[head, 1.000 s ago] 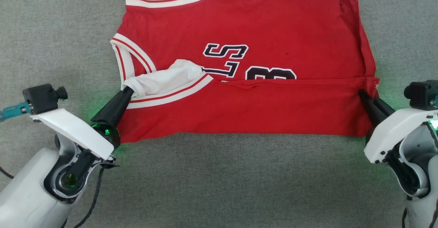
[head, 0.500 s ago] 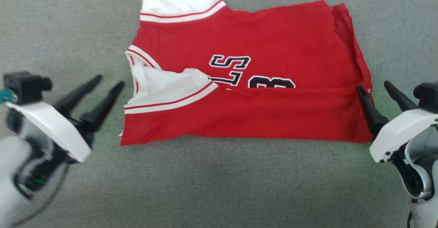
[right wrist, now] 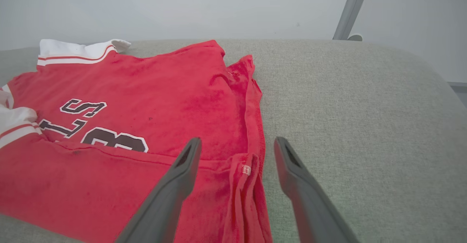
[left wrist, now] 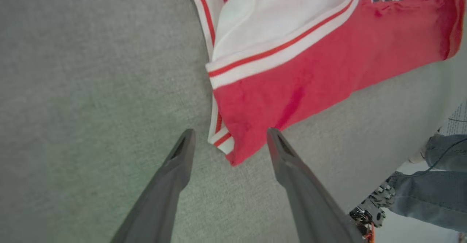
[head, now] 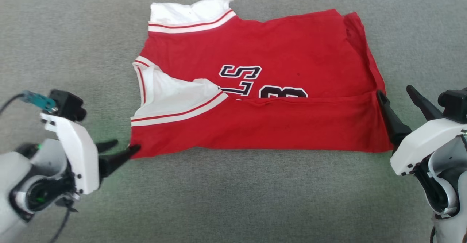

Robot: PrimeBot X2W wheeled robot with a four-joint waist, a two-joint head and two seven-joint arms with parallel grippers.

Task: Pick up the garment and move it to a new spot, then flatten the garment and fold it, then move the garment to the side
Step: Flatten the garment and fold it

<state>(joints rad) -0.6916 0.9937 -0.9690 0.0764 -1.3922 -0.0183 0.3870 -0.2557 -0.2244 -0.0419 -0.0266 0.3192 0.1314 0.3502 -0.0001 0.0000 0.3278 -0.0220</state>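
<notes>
The red, white-sleeved fabric jersey (head: pixel 277 119) is laid folded on a grey cloth surface (head: pixel 233 199). Its near left corner is straddled by the wide-spread left gripper (head: pixel 127 144), its right edge by the equally spread right gripper (head: pixel 393 89); nothing is gripped

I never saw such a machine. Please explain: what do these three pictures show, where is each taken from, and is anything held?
It is a robot with two arms, each ending in a two-fingered gripper. One picture looks down from its head: left gripper lower left, right gripper at the right. The other two come from wrist cameras looking along each gripper's fingers. A red garment, partly folded, lies on a grey padded surface. Both grippers are open at its edges; nothing is held.
</notes>
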